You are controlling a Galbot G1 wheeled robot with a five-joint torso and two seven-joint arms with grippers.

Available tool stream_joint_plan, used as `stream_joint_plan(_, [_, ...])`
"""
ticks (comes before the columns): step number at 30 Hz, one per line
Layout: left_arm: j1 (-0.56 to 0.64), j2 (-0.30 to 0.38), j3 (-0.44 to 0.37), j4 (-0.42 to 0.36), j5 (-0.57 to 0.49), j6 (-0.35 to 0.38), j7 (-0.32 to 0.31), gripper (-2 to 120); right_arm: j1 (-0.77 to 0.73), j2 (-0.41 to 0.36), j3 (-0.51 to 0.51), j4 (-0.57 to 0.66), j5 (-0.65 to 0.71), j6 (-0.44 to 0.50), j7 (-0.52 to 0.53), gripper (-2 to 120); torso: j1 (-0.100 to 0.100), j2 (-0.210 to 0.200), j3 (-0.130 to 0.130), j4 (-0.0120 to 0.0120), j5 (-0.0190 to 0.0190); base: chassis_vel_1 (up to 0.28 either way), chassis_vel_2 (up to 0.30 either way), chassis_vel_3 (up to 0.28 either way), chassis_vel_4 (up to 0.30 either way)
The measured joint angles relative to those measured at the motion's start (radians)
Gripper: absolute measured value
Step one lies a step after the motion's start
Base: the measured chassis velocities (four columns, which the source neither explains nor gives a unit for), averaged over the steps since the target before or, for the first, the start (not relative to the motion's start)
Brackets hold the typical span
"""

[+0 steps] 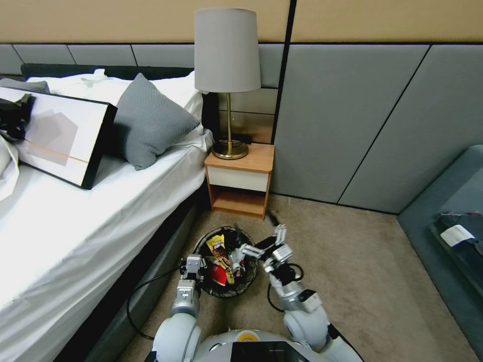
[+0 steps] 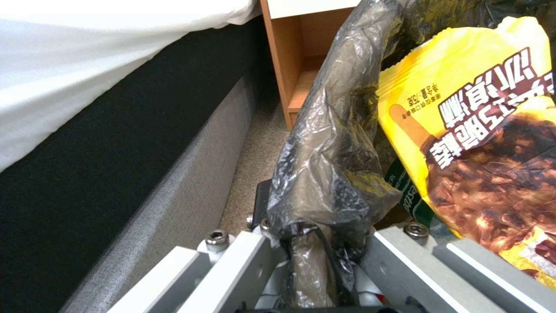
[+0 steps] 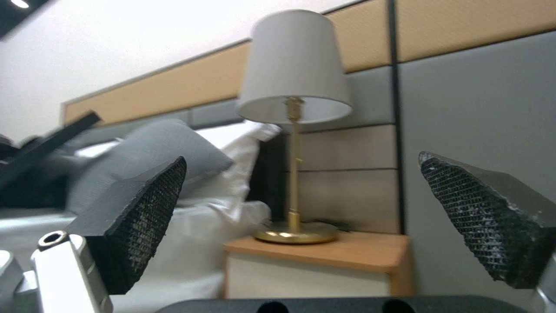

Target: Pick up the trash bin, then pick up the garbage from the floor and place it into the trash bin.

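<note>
The trash bin (image 1: 226, 261) sat low in front of the robot, close to the side of the bed (image 1: 75, 226) and near the little wooden nightstand (image 1: 240, 178). A black bag (image 2: 330, 143) lined it and folded over the rim. The left gripper (image 1: 193, 269) was at the bin's near left edge. In the left wrist view, its fingers (image 2: 243, 261) were closed on the bag-covered rim, one on each side.

Garbage lay inside the bin. A yellow wrapper (image 1: 217, 246) stood up near the top, with a picture of brown chocolate on it (image 2: 481, 143). A red packet (image 1: 217, 274) sat just below it.

The right gripper (image 1: 261, 244) was over the right side of the bin, with one finger above the garbage. Its fingers (image 3: 139, 217) were spread wide apart and held nothing. The right wrist view looked between them at the lamp (image 3: 295, 87) on the nightstand.

The carpet floor (image 1: 362, 281) spread out to the right of the bin.
</note>
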State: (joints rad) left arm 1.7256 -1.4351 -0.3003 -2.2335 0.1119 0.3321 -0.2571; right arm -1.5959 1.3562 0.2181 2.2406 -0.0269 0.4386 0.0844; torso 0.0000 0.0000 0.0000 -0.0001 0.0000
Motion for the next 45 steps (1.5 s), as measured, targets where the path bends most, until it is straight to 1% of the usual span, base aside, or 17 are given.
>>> stream_joint_plan(1, [0.000,0.000,0.000,0.000,0.000,0.000,0.000,2,0.000,0.000,0.000,0.000,0.000,0.000,0.000,100,0.000,0.000,0.000,0.0000,0.0000,0.000,0.000,0.000,0.000])
stream_joint_plan(2, [0.020,0.010,0.001,-0.017,0.001,0.000,0.004,2,-0.048,0.020,0.041,0.020,-0.012,0.002,0.009,100,0.000,0.000,0.000,0.0001,0.0000,0.000,0.000,0.000,0.000])
stream_joint_plan(3, [0.031,0.021,0.000,-0.027,0.002,0.001,0.007,2,-0.075,0.030,0.059,0.029,-0.020,0.003,0.018,100,0.000,0.000,0.000,0.0000,0.0000,0.000,0.000,0.000,0.000])
stream_joint_plan(4, [0.031,0.021,0.000,-0.027,0.002,0.001,0.007,2,-0.075,0.030,0.059,0.029,-0.020,0.003,0.018,100,0.000,0.000,0.000,0.0000,0.0000,0.000,0.000,0.000,0.000])
stream_joint_plan(7, [0.055,0.053,-0.002,-0.053,-0.008,0.013,0.022,2,-0.126,0.055,0.101,0.044,-0.028,0.015,0.025,100,0.000,0.000,0.000,0.0001,-0.0001,0.000,0.000,0.000,0.000])
stream_joint_plan(11, [0.066,0.073,0.000,-0.071,-0.025,0.027,0.036,2,-0.141,0.068,0.127,0.052,-0.029,0.025,0.025,100,0.000,0.000,0.000,0.0000,0.0000,0.000,0.000,0.000,0.000])
stream_joint_plan(14, [0.084,0.107,0.005,-0.107,-0.061,0.051,0.052,2,-0.151,0.078,0.171,0.062,-0.027,0.033,0.020,100,0.000,0.000,0.000,0.0001,0.0000,0.000,0.000,0.000,0.000])
stream_joint_plan(18, [0.100,0.138,0.009,-0.121,-0.079,0.059,0.061,2,-0.154,0.073,0.191,0.064,-0.027,0.038,0.010,100,0.000,0.000,0.000,0.0000,-0.0001,0.000,0.000,0.000,0.000])
stream_joint_plan(33, [0.132,0.158,0.021,-0.140,-0.094,0.060,0.084,2,-0.135,0.065,0.182,0.040,-0.027,0.037,-0.005,100,0.000,0.000,0.000,0.0000,-0.0001,0.000,0.000,0.000,0.000])
stream_joint_plan(45, [0.138,0.165,0.027,-0.141,-0.094,0.060,0.087,2,-0.126,0.062,0.179,0.032,-0.027,0.033,-0.007,100,0.000,0.000,0.000,0.0000,0.0000,0.041,0.044,0.038,0.040])
